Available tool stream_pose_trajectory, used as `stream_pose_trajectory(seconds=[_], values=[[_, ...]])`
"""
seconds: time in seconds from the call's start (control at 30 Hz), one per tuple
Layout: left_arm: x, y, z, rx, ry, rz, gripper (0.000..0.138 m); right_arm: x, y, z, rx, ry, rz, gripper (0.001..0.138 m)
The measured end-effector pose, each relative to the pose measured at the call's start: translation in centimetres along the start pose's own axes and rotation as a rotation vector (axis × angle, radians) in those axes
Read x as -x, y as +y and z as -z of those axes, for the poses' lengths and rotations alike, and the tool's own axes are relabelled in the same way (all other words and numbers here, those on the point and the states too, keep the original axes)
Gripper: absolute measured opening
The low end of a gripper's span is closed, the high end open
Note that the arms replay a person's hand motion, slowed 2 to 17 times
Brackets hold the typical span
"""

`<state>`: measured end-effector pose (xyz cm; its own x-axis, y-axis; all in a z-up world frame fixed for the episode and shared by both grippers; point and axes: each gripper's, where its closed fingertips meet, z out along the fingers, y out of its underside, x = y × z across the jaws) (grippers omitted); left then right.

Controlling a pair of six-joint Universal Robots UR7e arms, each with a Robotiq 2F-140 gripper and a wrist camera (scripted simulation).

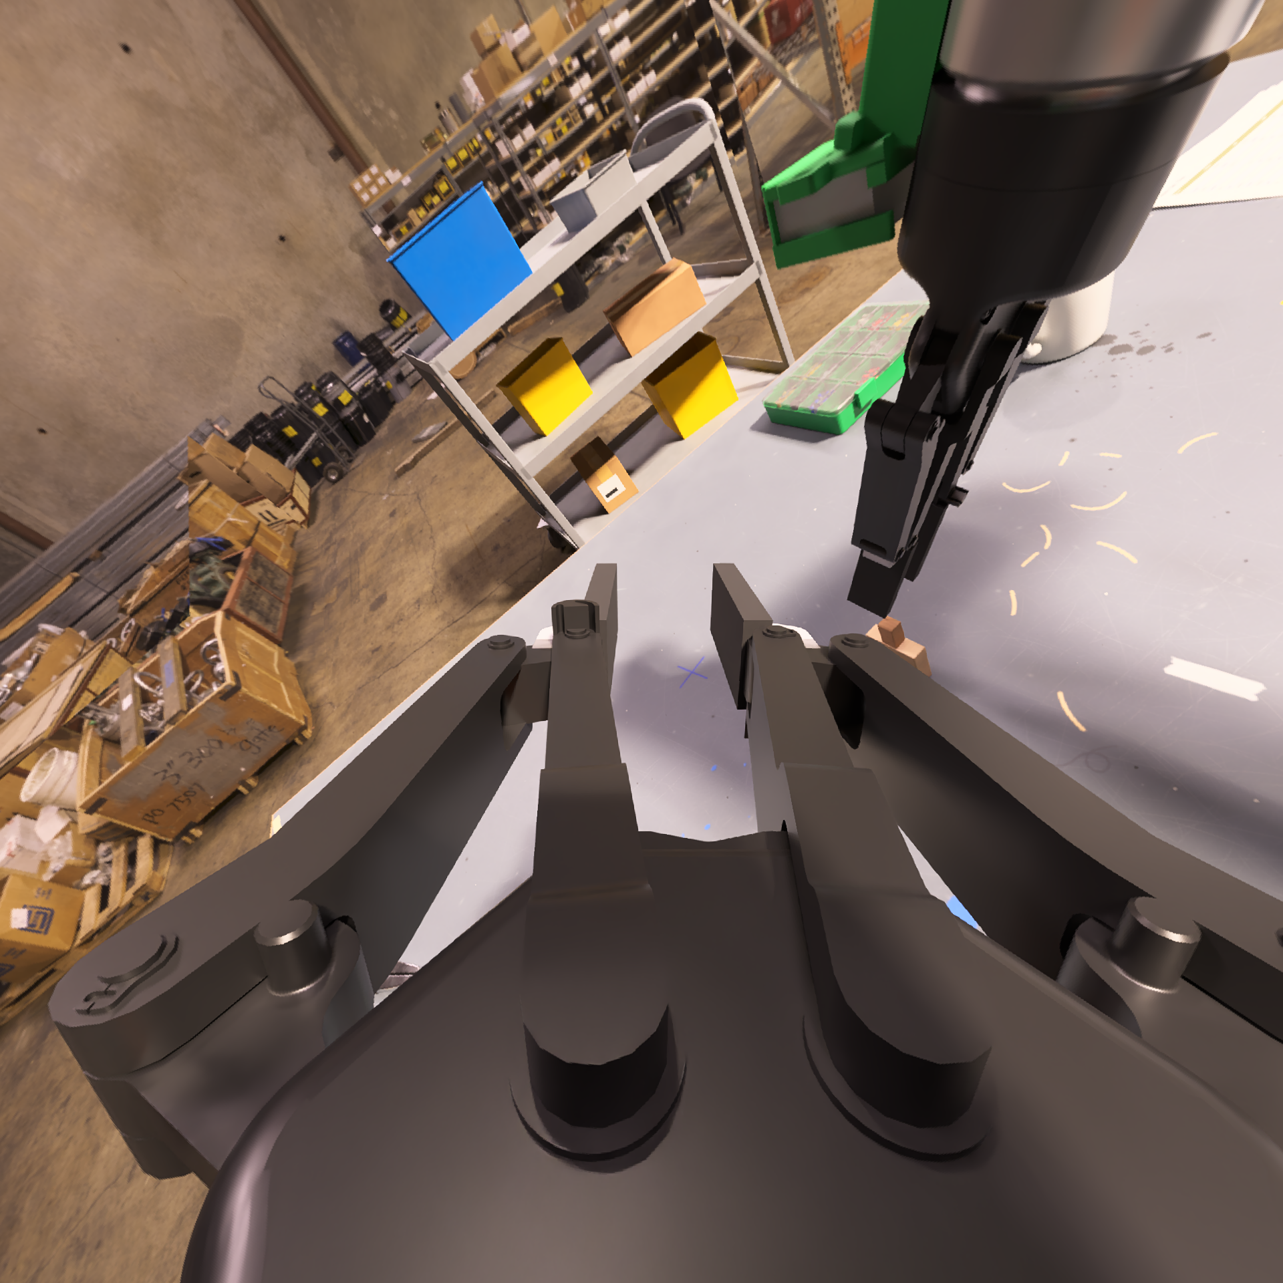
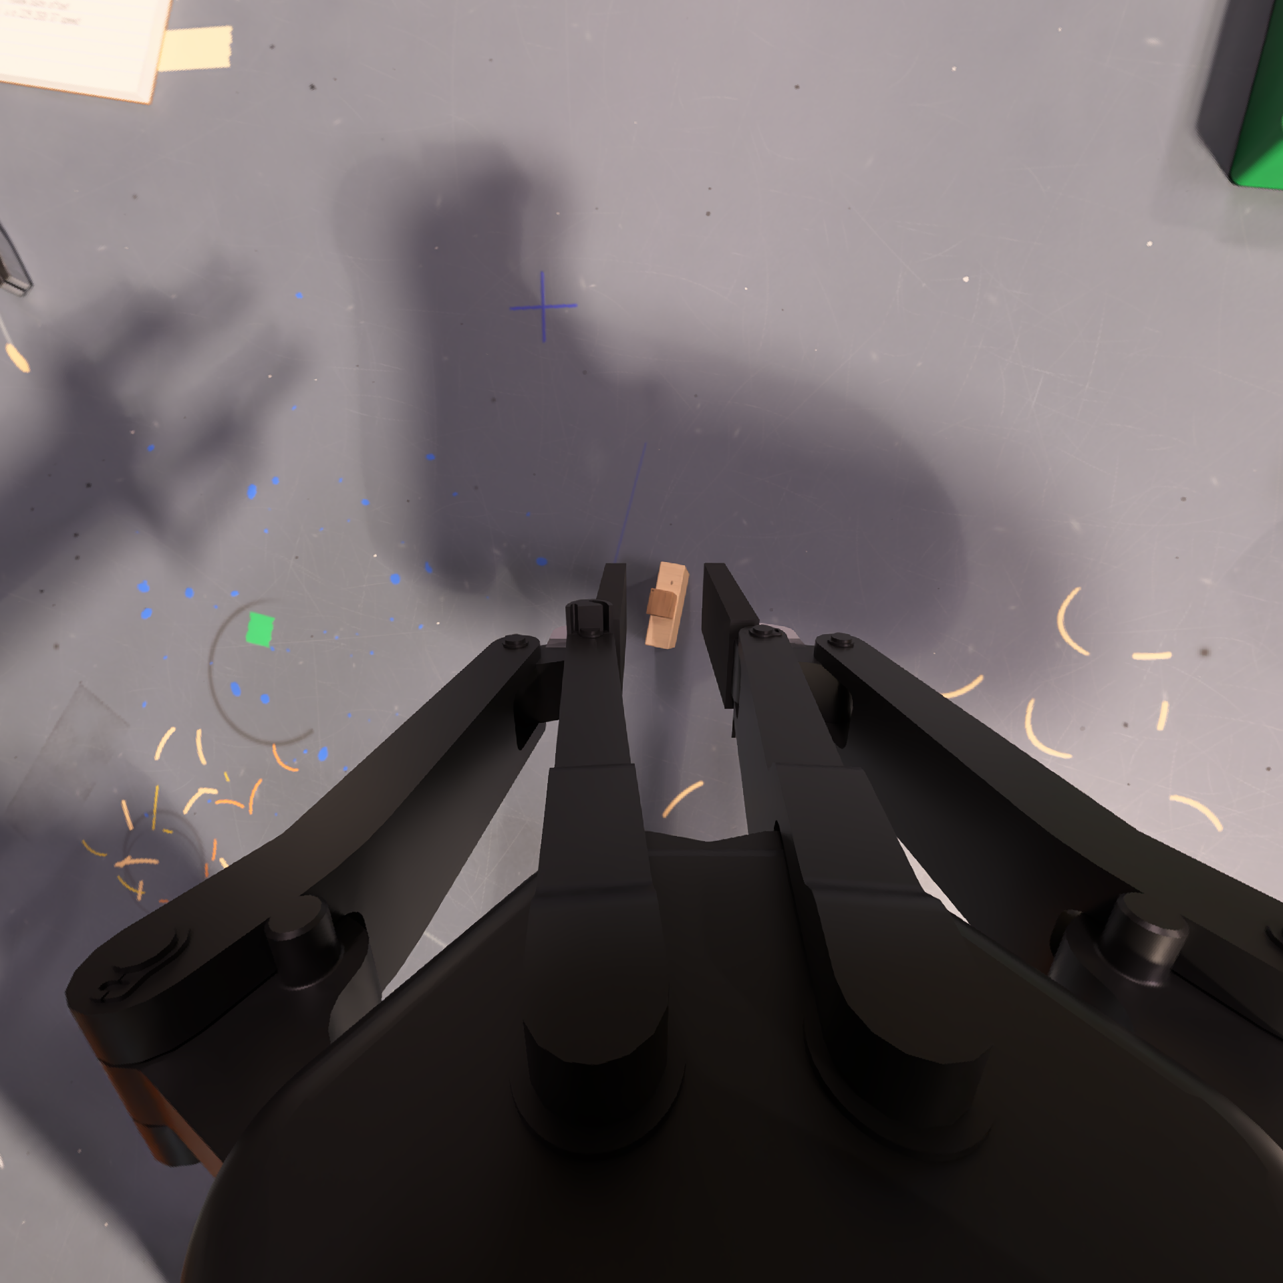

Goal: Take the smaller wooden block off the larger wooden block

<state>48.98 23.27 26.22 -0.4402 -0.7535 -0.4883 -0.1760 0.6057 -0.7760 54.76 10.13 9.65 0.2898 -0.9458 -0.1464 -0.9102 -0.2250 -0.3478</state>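
The larger wooden block [image 2: 668, 605] lies on the grey worktop [image 2: 833, 278] with the smaller wooden block [image 2: 661, 601] on top of it. The right tool [image 2: 663, 597] hangs above them, fingers apart on either side of the pair, touching neither. The left tool [image 1: 664, 600], fingers apart and empty, is away from the blocks, off to the side.

You see the left gripper [image 1: 663, 604] parted over the bare table [image 1: 798, 500]. The right gripper [image 1: 876, 590] hangs just above the small block [image 1: 891, 632], which sits on the large block [image 1: 913, 652]. A green case [image 1: 833, 375] lies behind.
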Motion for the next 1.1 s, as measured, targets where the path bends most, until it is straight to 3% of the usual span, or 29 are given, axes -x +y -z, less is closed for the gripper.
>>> stream_pose_trajectory(seconds=[0.23, 0.5, 1.1], values=[[0.5, -1.0, 0.7, -0.063, -0.031, 0.009, 0.035, -0.7, 0.0, -0.8, 0.031, 0.021, -0.034, 0.028], [0.8, -1.9, 1.5, -0.124, -0.050, 0.021, 0.034, -0.4, 0.0, -1.5, 0.061, -0.039, -0.102, 0.023], [0.9, -1.9, 1.5, -0.127, -0.051, 0.036, 0.034, -0.2, 0.7, -2.8, 0.153, -0.059, -0.186, 0.022]])
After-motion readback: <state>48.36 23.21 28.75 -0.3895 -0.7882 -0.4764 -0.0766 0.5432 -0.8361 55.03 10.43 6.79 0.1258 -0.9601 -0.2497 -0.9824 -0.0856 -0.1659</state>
